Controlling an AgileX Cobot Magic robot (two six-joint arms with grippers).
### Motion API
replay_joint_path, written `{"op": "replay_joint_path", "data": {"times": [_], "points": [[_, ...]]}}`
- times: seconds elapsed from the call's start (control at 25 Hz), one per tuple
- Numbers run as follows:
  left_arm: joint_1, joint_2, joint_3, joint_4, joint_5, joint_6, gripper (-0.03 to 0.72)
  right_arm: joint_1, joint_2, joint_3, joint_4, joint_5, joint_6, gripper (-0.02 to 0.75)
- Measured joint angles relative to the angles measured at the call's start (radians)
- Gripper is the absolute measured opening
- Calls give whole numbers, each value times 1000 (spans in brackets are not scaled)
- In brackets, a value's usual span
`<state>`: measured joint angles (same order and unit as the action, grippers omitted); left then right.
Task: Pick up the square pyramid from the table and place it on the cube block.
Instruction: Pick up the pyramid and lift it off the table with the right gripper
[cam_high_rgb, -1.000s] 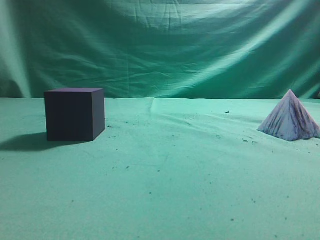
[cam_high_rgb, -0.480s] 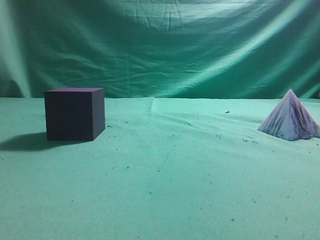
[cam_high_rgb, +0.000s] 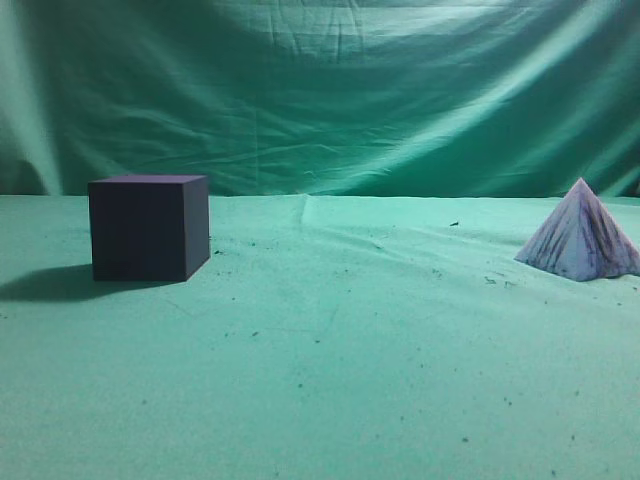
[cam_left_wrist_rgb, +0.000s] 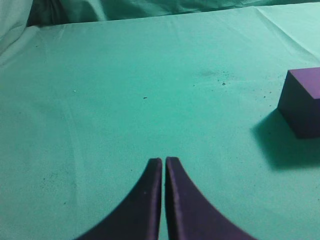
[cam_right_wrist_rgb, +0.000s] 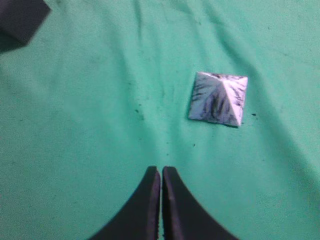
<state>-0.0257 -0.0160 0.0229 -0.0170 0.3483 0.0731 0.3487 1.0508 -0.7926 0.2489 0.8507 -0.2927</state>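
Observation:
The white marbled square pyramid (cam_high_rgb: 580, 235) stands on the green table (cam_high_rgb: 330, 340) at the far right; the right wrist view shows it (cam_right_wrist_rgb: 219, 98) ahead and to the right of my right gripper (cam_right_wrist_rgb: 161, 170), which is shut and empty. The dark purple cube block (cam_high_rgb: 148, 228) stands at the left; it shows at the right edge of the left wrist view (cam_left_wrist_rgb: 302, 100) and at the top left corner of the right wrist view (cam_right_wrist_rgb: 20, 17). My left gripper (cam_left_wrist_rgb: 163, 161) is shut and empty, well short and left of the cube. Neither gripper shows in the exterior view.
A green backdrop curtain (cam_high_rgb: 320, 90) hangs behind the table. The cloth has wrinkles and small dark specks (cam_high_rgb: 455, 225). A pale fold of cloth (cam_left_wrist_rgb: 12, 25) lies at the far left corner in the left wrist view.

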Motion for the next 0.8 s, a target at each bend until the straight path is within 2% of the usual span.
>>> {"op": "replay_joint_path", "data": {"times": [0.2, 0.24, 0.28, 0.52, 0.6, 0.8], "points": [[0, 0, 0, 0, 0, 0, 0, 31, 237, -92, -122, -6, 126, 0], [0, 0, 0, 0, 0, 0, 0, 31, 277, -102, -128, -16, 127, 70], [0, 0, 0, 0, 0, 0, 0, 31, 308, -111, -135, -32, 128, 70], [0, 0, 0, 0, 0, 0, 0, 31, 466, -147, -142, -110, 184, 571], [0, 0, 0, 0, 0, 0, 0, 31, 506, -148, -142, -142, 208, 646], [0, 0, 0, 0, 0, 0, 0, 31, 601, -151, -164, -203, 223, 643]]}}
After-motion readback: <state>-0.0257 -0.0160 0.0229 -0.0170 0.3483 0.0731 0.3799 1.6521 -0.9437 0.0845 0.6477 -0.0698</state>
